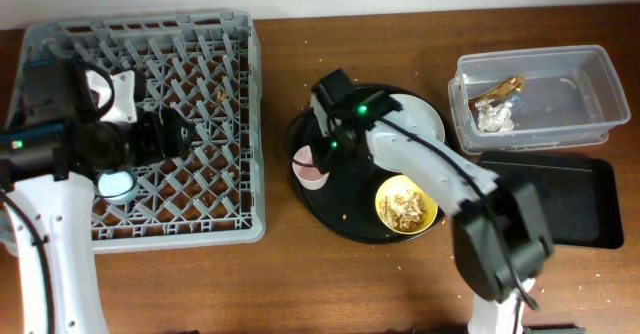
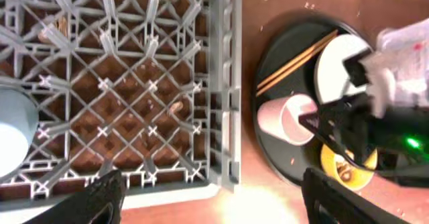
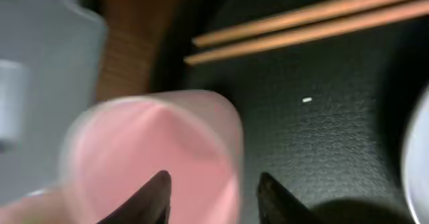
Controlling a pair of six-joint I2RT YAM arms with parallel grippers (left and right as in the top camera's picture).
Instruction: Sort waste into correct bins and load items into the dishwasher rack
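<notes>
The pink cup [image 3: 154, 157] stands upright on the round black tray [image 1: 340, 224]. My right gripper [image 3: 214, 200] is closing, one finger inside the cup's mouth and the other outside its rim; it shows over the cup [image 1: 308, 166] in the overhead view. The chopsticks [image 3: 301, 26] lie on the tray beyond. The yellow bowl [image 1: 405, 204] holds beige scraps and stands beside the pale plate [image 1: 425, 114]. My left gripper [image 2: 214, 204] is open and empty above the grey dishwasher rack [image 1: 240, 124]. The blue cup [image 1: 118, 184] stands in the rack.
The clear tub [image 1: 590, 74] at the back right holds the brown-gold wrapper [image 1: 498, 94] and silvery paper bits [image 1: 497, 120]. The flat black tray [image 1: 560, 199] lies in front of it. Crumbs dot the wooden table near the round tray.
</notes>
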